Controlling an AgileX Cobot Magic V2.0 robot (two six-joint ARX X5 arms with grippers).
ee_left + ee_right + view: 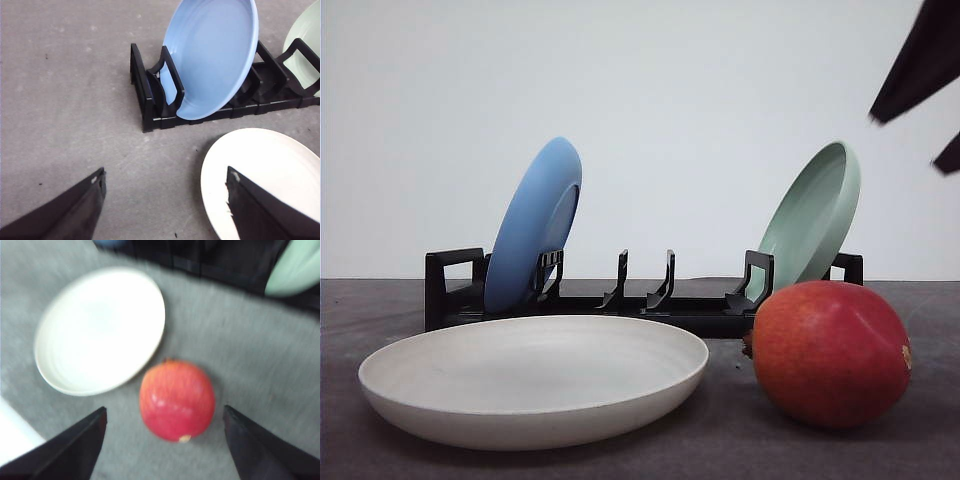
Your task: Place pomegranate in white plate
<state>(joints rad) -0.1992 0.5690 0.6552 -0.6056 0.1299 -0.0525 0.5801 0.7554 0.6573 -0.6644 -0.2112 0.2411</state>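
Presently we note the pomegranate (830,352) resting on the grey counter (380,310), just beside the white plate (533,380) on its right and apart from the rim; the plate lies flat and holds nothing. Behind both stands a black dish rack (455,290), with a blue plate (532,224) leaning at its left end and a pale green plate (812,219) leaning at its right end. From the right wrist we see the right claw (162,440) released, fingers (75,450) spread wide either side of the fruit, above it and not touching. From the left wrist, the left claw (165,205) is likewise released, one finger over bare counter, the other over the white plate's edge (260,160).
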